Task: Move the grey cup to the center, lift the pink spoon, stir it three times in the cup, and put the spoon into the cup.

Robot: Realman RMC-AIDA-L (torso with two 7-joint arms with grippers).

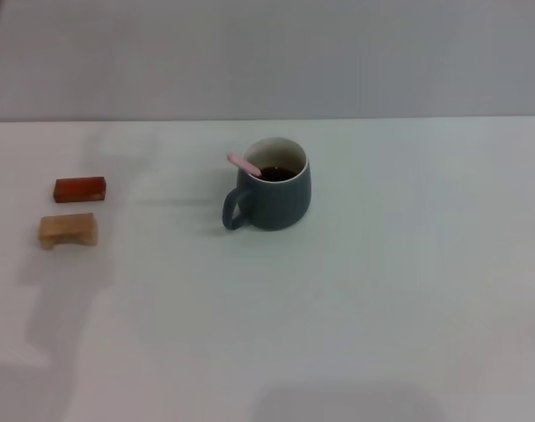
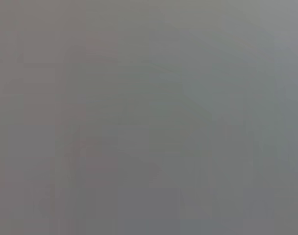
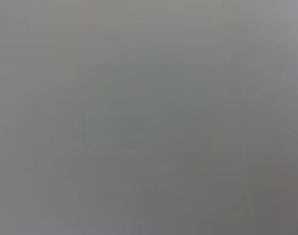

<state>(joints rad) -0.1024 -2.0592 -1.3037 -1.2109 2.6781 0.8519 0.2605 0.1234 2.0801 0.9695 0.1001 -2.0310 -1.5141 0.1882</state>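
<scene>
The grey cup stands upright near the middle of the white table in the head view, its loop handle turned toward the front left. The pink spoon rests inside it, the pale pink handle leaning out over the rim on the left side; its bowl is hidden in the dark inside. Neither gripper shows in the head view. Both wrist views give only a flat grey field with no object and no fingers.
A small red-brown block lies at the far left of the table, with a tan wooden block just in front of it. The white table reaches to a grey wall at the back.
</scene>
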